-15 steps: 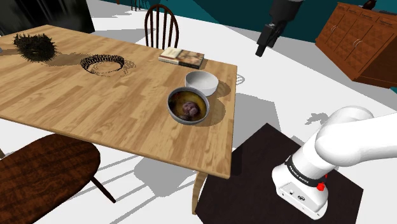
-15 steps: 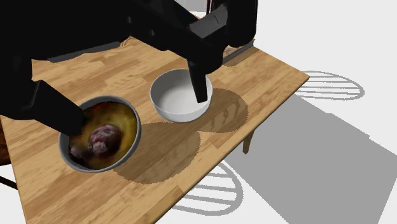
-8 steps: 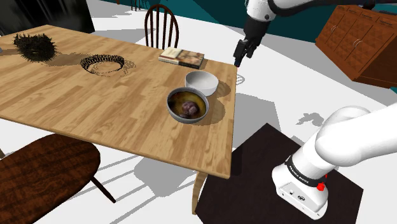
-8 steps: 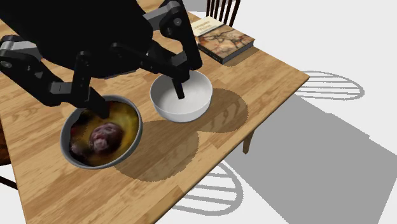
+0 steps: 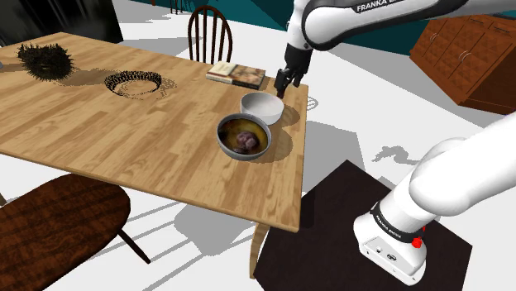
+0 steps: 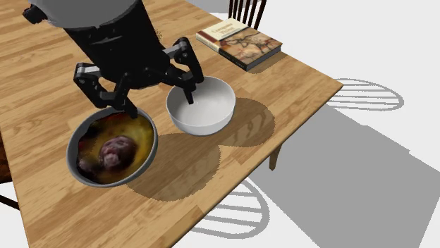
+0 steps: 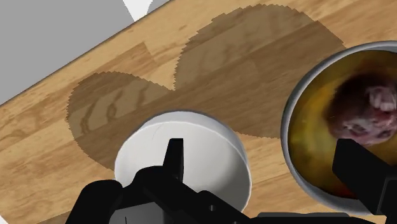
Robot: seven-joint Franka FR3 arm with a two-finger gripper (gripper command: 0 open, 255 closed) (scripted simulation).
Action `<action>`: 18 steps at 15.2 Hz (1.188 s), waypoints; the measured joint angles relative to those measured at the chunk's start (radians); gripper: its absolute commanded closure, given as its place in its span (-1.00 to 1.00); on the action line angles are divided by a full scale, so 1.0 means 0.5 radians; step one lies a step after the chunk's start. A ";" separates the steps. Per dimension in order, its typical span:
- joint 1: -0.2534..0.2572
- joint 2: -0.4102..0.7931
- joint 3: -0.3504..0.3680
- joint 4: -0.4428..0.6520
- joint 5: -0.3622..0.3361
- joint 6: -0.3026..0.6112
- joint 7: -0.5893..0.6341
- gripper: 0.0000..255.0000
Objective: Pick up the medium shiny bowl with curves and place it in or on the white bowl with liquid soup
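Note:
A plain white bowl (image 5: 262,107) (image 6: 201,106) (image 7: 184,149) stands near the table's edge beside the book. Right next to it is a grey-rimmed bowl (image 5: 244,137) (image 6: 111,149) (image 7: 337,121) of yellow-brown soup with a purplish lump. My black gripper (image 5: 281,85) (image 6: 159,100) (image 7: 267,165) hangs open just above both bowls, holding nothing. In the wrist view one finger (image 7: 175,156) lies over the white bowl's hollow and the other finger (image 7: 362,168) over the soup bowl. The hand hides part of the white bowl's rim in the second exterior view.
A book (image 5: 236,74) (image 6: 238,42) lies just beyond the white bowl. Farther along the wooden table (image 5: 124,132) sit a dark wicker ring (image 5: 132,83) and a spiky dark object (image 5: 45,59). Chairs (image 5: 208,29) (image 5: 58,223) stand at two sides; a wooden cabinet (image 5: 471,54) is behind.
The arm has swung down and toward the shoulder view's left, from off the table's side to just above the white bowl. The fingers stay apart; both bowls are unmoved.

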 measured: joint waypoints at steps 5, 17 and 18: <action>-0.007 0.370 0.043 0.118 -0.073 0.239 0.104 -1.00; 0.034 1.178 0.048 0.592 -0.288 0.537 0.315 -1.00; 0.034 1.197 0.043 0.590 -0.298 0.566 0.322 -1.00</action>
